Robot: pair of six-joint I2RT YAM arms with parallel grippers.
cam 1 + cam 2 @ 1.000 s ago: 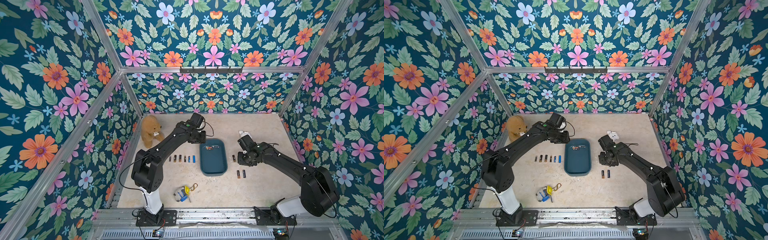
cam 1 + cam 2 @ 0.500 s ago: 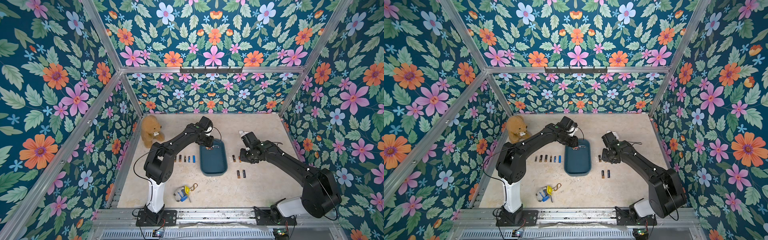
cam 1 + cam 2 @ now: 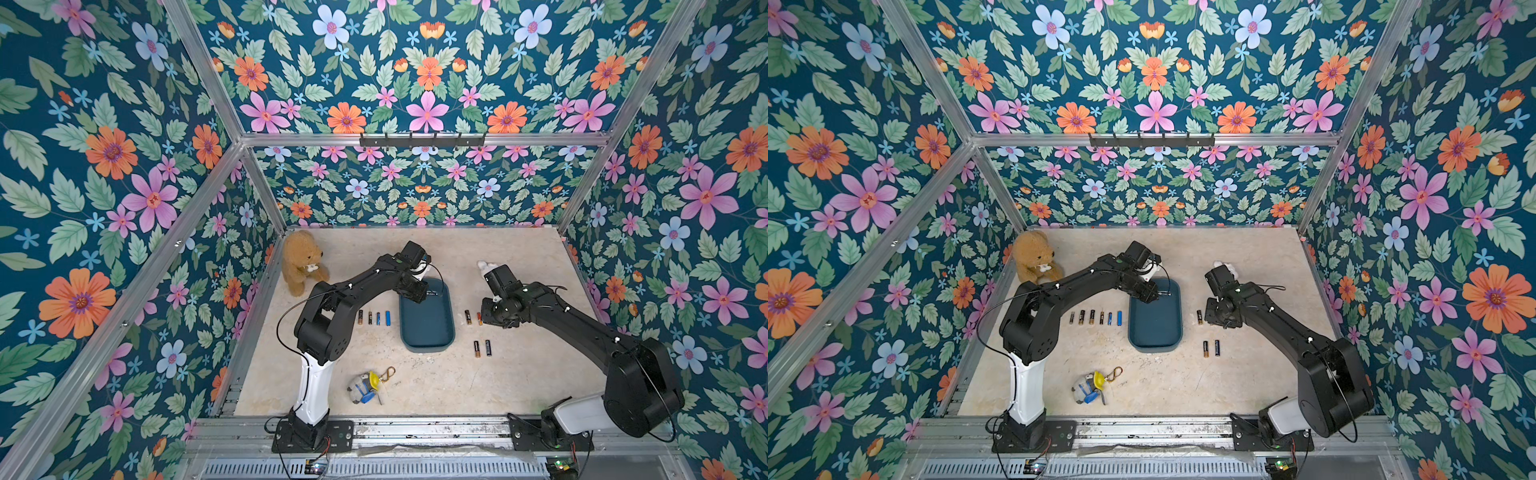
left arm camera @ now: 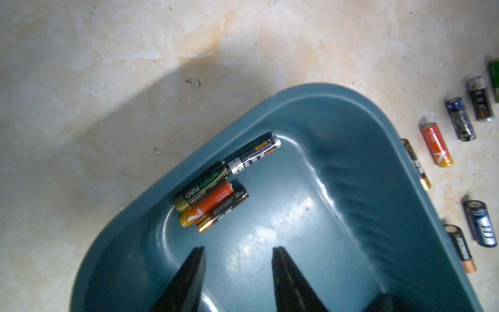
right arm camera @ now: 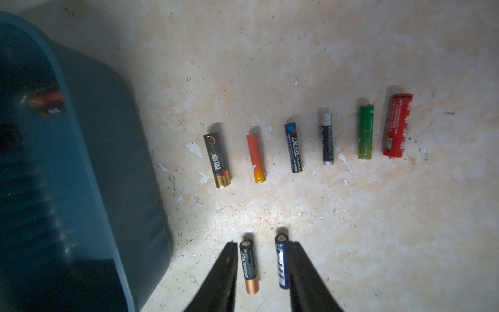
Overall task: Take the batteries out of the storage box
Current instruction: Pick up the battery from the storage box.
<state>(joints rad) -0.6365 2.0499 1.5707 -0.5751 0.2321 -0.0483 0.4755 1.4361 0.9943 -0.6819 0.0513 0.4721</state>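
Both top views look from high up at the front, down and toward the back wall [image 3: 415, 187]; they are far off and see the whole table [image 3: 457, 386]; they show nearly the same thing, only slid a bit sideways. The left wrist camera looks down from close, past the left gripper [image 4: 238, 248], into a corner of the box [image 4: 351, 216]; the right wrist camera looks down from close, past the right gripper [image 5: 262, 243], at the table beside the box. Both wrist views share one side of the box and the batteries [image 5: 294, 147] lying next to it; both top views see these too, but tiny.
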